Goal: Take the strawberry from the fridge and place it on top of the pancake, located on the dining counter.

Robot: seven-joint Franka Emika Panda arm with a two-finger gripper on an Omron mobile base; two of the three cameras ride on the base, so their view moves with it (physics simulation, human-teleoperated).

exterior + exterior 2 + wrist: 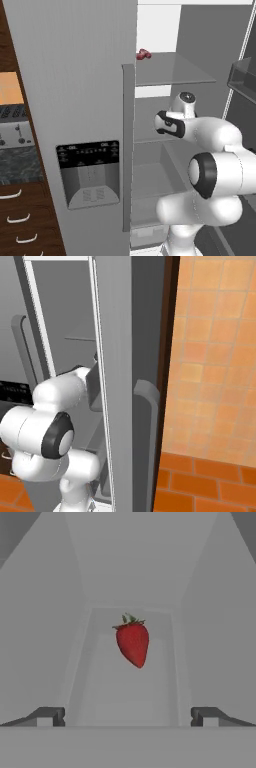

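Observation:
The strawberry [133, 643], red with a green leafy top, lies on a pale shelf inside the fridge [75, 75], straight ahead of my gripper [128, 716] and a short way beyond it. The jaws stand wide open, one dark fingertip [50, 716] at each side, with nothing between them. In the left base view my white arm [210, 150] reaches through the fridge's open right side at mid-shelf height. The pancake and the dining counter are out of view.
A small dark red lumpy item [143, 54] sits on the upper glass shelf [175, 72]. The open fridge door [120, 356] with its long handle [147, 431] stands close on my arm's right. Dark wood drawers [25, 220] flank the fridge's left.

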